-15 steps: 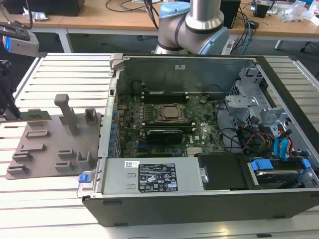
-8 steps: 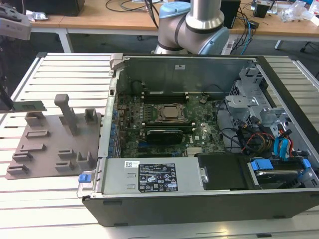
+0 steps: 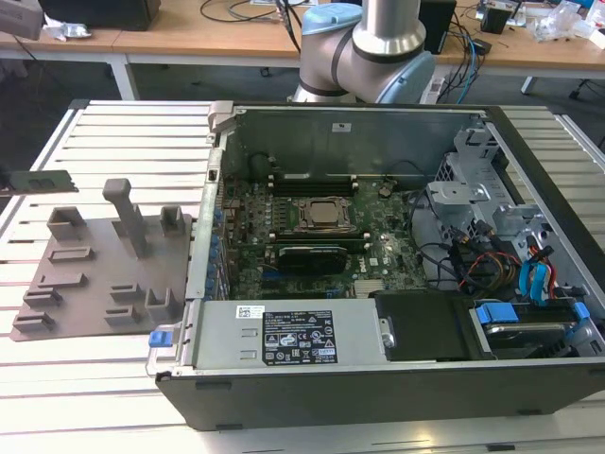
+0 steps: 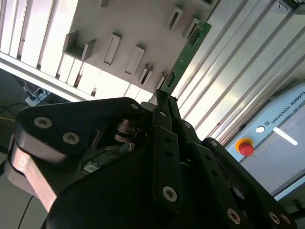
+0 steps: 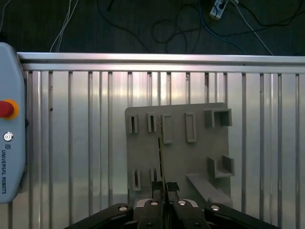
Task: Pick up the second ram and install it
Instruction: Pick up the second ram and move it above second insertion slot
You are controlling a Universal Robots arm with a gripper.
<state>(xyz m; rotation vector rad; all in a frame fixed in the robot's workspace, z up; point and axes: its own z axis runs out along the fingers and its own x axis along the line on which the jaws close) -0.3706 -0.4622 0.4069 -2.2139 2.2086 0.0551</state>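
**Second ram held in the hand above the holder plate**

Hand: In the second wrist view the hand (image 4: 164,94) has its fingers drawn together on one end of the second ram (image 4: 188,48). The green stick stands out beyond the fingertips. In the first wrist view the hand (image 5: 164,187) shows the same closed grip, and the second ram (image 5: 159,151) appears edge-on as a thin dark line.

Position of the part: The first wrist view places the stick over the grey holder plate (image 5: 200,152), in line with the row of narrow slots. In the exterior view the second ram (image 3: 40,180) sits at the exterior view's left edge. It lies roughly level there, clear of the slatted metal surface (image 3: 123,132) and just beyond the holder plate (image 3: 95,284).

Surroundings: The open computer case (image 3: 340,132) lies on the same surface, toward the exterior view's right of the plate. The square CPU socket (image 3: 324,214) is visible on the board inside. The stick is well apart from the case. The arm's base (image 3: 378,47) stands behind the case. A grey pendant with a red button (image 5: 5,109) rests at the surface edge.
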